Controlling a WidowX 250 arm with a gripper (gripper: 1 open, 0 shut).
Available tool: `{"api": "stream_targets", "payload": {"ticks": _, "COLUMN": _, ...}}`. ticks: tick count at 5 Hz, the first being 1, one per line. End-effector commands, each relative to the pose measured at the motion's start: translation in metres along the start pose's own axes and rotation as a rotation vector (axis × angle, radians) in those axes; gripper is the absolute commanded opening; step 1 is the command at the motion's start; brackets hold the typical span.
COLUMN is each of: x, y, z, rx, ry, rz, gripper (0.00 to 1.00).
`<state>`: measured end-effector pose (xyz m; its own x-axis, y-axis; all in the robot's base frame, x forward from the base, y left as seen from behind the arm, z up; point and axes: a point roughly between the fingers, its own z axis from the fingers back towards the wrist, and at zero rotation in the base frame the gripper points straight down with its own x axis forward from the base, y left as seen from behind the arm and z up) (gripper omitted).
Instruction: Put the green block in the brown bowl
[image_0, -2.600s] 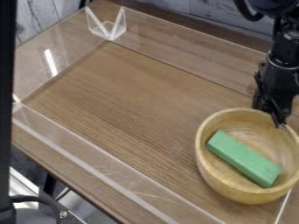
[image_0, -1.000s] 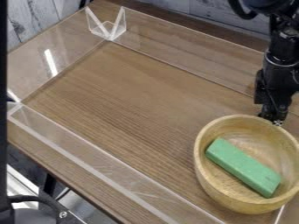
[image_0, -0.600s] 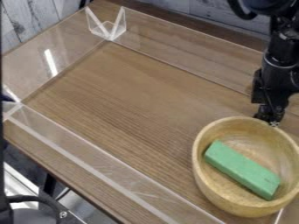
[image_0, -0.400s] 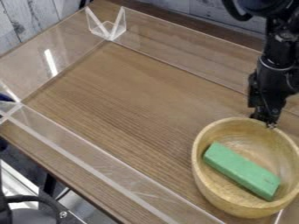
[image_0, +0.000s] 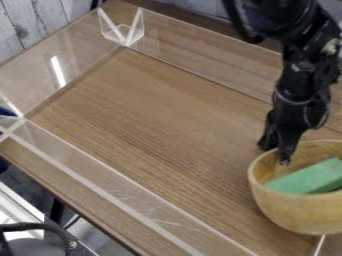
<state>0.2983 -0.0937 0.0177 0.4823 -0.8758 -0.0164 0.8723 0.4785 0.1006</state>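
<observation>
One flat matte-green rectangular block (image_0: 314, 178) lies inside round light-tan wooden bowl (image_0: 305, 186), tilted vs far wall. Black gripper (image_0: 282, 153) at bowl's far-left rim, jaws parted, apparently on rim. Advise: release, lift straight up, don't tip bowl.

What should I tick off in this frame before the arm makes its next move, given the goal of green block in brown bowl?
1. Green block inside the brown bowl: ok.
2. Block lying flat: not ok, it leans against the inner wall.
3. Bowl level on the wooden table: not ok, it looks tipped, near rim raised.
4. Gripper clear of the bowl: not ok, its tip is at the rim's left edge.
5. Jaws state: parted; whether they pinch the rim, cannot tell.
</observation>
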Motion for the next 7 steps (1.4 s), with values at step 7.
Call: {"api": "stream_targets", "payload": {"ticks": 7, "x": 0.0075, "y": 0.0075, "z": 0.0091, "rx": 0.015, "ry": 0.008, "rz": 0.101, "gripper": 0.00}}
